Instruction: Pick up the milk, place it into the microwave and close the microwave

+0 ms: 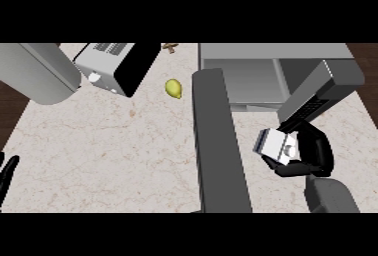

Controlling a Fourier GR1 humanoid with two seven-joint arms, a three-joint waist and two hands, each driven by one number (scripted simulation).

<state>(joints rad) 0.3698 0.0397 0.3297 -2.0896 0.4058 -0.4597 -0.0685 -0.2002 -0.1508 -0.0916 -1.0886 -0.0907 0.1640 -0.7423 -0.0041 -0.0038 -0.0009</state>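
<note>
right hand (314, 155) curled round milk (273, 145) | beside microwave (244, 75) | left hand (7, 172) resting open, left edge

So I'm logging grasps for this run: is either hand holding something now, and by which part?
The right hand holds the milk carton, fingers curled round its lower right side. The left hand at the left edge holds nothing.

One microwave (251, 80), one milk carton (272, 143), one lemon (173, 88), one toaster (111, 65), two hands: right hand (314, 155), left hand (7, 175).
</note>
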